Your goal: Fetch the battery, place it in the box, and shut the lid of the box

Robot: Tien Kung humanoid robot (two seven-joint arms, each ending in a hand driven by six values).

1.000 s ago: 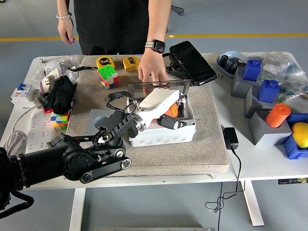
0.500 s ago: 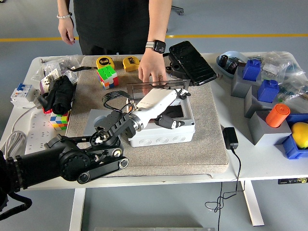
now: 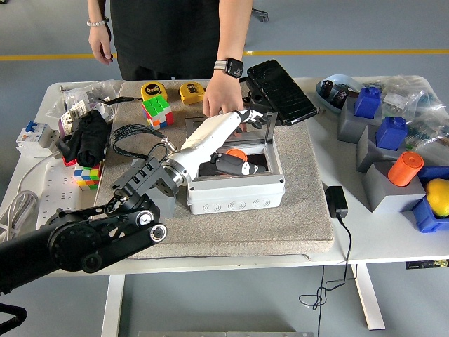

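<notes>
The white box [image 3: 235,196] sits open on the grey mat [image 3: 302,225]. An orange battery [image 3: 237,153] lies inside it. My left hand [image 3: 244,137], white with dark fingertips, reaches across the box. Its fingers [image 3: 254,118] are stretched out against the dark transparent lid [image 3: 268,132], which stands at the box's back edge. The thumb hangs over the box's inside and the hand holds nothing. A person's hand [image 3: 223,98] with a watch rests on the lid's top edge from the far side. My right arm is out of view.
A black case [image 3: 280,91] lies behind the box. Two yellow tape measures [image 3: 151,90] and a colour cube [image 3: 156,111] sit at the back left, and another cube [image 3: 88,175] at the left. A black adapter [image 3: 334,200], grey and blue blocks [image 3: 391,132] and an orange cylinder [image 3: 407,167] are at the right.
My left hand has risen up out of the box, with fingers now stretched against the lid. The forearm swung left. The orange battery now shows inside the box.
</notes>
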